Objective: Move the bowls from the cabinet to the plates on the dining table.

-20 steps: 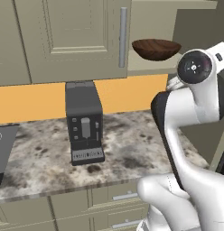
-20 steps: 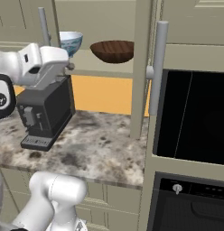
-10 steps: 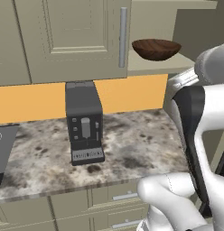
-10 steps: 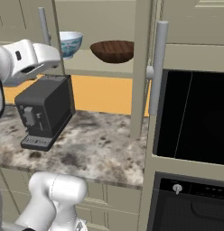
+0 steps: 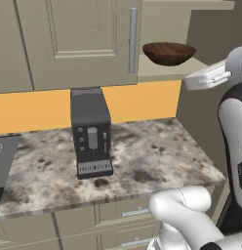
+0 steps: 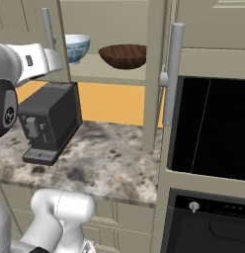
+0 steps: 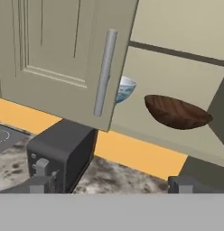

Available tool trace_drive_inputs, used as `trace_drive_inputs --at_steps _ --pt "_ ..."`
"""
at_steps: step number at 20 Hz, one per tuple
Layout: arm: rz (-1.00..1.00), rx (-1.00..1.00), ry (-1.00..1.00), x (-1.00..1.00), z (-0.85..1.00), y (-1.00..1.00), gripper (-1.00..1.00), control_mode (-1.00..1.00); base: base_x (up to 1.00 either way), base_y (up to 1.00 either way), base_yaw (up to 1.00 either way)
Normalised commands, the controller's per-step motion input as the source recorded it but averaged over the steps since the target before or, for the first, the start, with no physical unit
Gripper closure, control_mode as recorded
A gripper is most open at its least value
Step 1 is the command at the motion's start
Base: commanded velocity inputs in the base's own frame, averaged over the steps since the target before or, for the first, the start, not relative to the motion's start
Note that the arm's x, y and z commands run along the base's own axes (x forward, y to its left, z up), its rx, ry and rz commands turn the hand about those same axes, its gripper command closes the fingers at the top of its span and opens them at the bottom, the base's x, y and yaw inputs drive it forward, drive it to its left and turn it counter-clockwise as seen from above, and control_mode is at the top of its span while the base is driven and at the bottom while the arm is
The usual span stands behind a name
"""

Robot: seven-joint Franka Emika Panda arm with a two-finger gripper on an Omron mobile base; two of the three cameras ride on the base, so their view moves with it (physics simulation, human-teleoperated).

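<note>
The cabinet [image 7: 55,54] stands partly open, its inner shelf [image 5: 157,68] bare to view. On that shelf sits the dark brown wood-grain bowl [image 7: 177,113] [image 5: 169,52] [image 6: 123,55]. Left of it is the white bowl with blue pattern [image 6: 76,47], half hidden behind the door edge [image 7: 125,89] in the hand view. My gripper [image 7: 110,182] is open and holds nothing; it is about level with the shelf and some way back from it, facing both bowls. The plates and the dining table are out of view.
A dark coffee machine [image 5: 91,134] stands on the speckled stone counter [image 5: 157,156] below the cabinet. A long silver handle [image 7: 105,72] runs down the nearer door. A black built-in oven [image 6: 208,128] fills the tall unit at the right, with an open door's handle [image 6: 171,74] beside it.
My arm has swung up and back, and the hand now points at the shelf. Both bowls have stayed put and the jaws remain open.
</note>
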Motion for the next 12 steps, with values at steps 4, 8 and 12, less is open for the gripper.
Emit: trace_drive_inputs --at_steps 4,8,12 --pt "0.13 0.17 0.11 -0.12 0.37 0.28 -1.0 -1.0 0.0 0.0 0.0" --pt "0.01 0.04 0.31 -0.08 -0.02 0.46 -1.0 -1.0 0.0 0.0 0.0" --pt "-0.01 0.0 0.35 0.0 -0.03 0.38 -1.0 -1.0 0.0 0.0 0.0"
